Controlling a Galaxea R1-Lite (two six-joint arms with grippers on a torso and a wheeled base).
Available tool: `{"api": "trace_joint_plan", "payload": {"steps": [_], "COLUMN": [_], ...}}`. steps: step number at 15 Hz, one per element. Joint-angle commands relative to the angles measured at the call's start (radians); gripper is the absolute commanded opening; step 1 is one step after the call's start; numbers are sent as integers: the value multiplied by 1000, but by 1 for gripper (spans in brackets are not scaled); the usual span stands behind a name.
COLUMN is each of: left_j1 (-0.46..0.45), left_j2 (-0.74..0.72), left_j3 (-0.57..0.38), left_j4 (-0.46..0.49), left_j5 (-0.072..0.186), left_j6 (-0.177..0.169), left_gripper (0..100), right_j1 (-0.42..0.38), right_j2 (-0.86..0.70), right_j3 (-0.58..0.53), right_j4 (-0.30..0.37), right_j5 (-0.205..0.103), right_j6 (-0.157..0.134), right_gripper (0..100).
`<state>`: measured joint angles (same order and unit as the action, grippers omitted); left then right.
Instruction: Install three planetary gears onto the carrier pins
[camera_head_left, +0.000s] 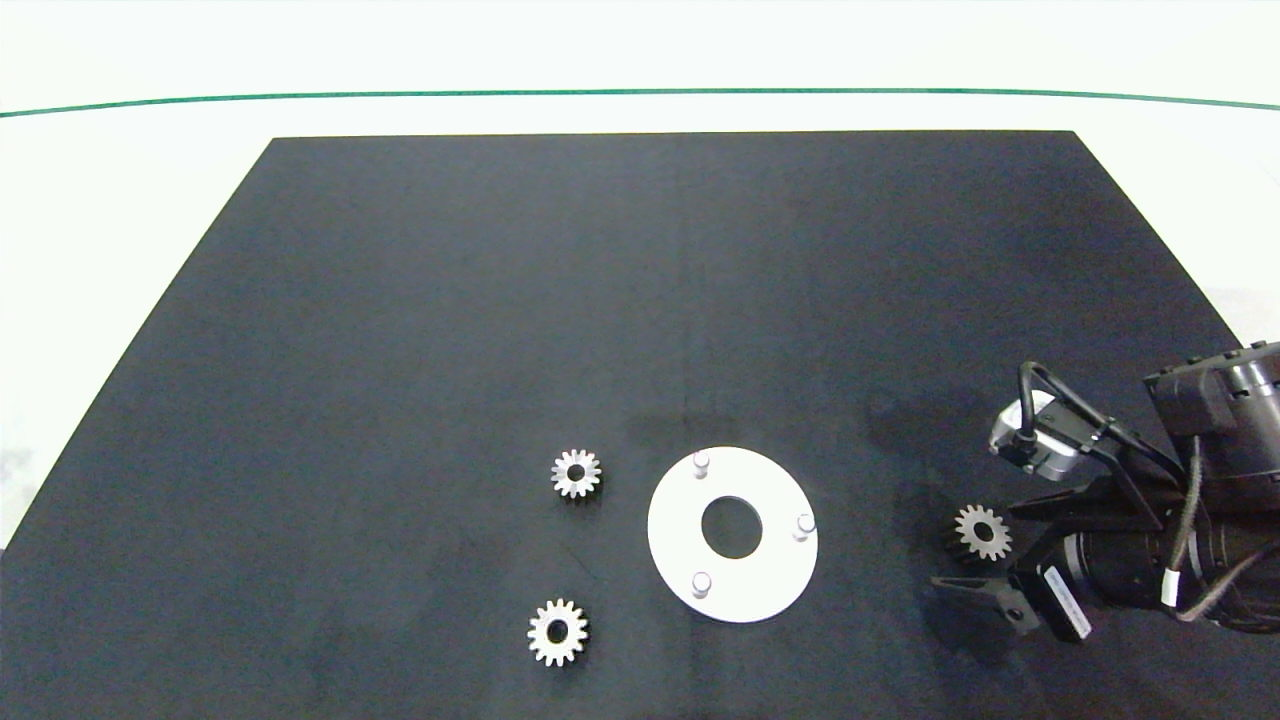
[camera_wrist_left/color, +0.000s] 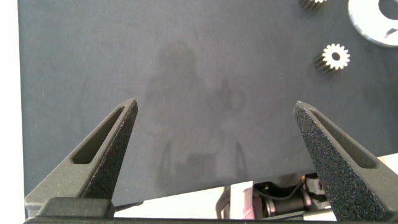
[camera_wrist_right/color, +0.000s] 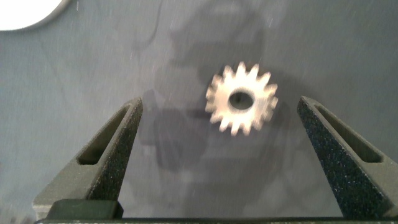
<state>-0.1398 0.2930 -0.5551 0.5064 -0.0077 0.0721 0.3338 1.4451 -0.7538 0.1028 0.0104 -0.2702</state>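
Right gripper (camera_wrist_right/color: 217, 134) jaws wide, gear (camera_wrist_right/color: 242, 100) between

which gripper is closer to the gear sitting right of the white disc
Right. The right gripper is open with that gear between its fingers; the left gripper hangs open over bare mat, out of the head view.

I see a white table (camera_head_left: 120, 180) with a green line (camera_head_left: 640, 93) running across its far part and a black mat (camera_head_left: 500, 330) spread over most of it. On the mat lies a white ring-shaped disc (camera_head_left: 680, 540) with three pins standing up from it. Two gears (camera_head_left: 576, 473) (camera_head_left: 557, 631) lie left of the disc, and a third gear (camera_head_left: 981, 532) lies well to its right.
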Motion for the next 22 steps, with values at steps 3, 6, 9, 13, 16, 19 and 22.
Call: {"api": "trace_joint_plan", "payload": {"steps": [3,6,9,13,16,19,22], "left_j1": [-1,-1,-30,-35,-35,-37,-37], "left_j2": [2,2,3,3,3,5,8], "left_j3": [-8,-11,-16,-19,-20,-20,-20], "left_j4": [3,3,1,1,1,0,0], "left_j5": [-2,-2,-3,-3,-3,-3,-3], "left_j6": [-2,-3,-23,-23,-23,-25,-29], "left_gripper": [100,100,100,100,100,100,100], "right_j1": [-2,-2,-6,-7,-7,-9,-9], "right_j2": [26,28,28,35,52,57,66], "right_j3": [-4,-5,-12,-19,-19,-30,-36], "right_j4": [-14,-15,-15,-14,-15,-15,-15], "right_j5": [0,0,0,-1,-1,-3,-3], "right_j6": [-1,-1,0,-1,-1,-1,-1], "right_gripper": [91,85,79,72,66,59,54]}}
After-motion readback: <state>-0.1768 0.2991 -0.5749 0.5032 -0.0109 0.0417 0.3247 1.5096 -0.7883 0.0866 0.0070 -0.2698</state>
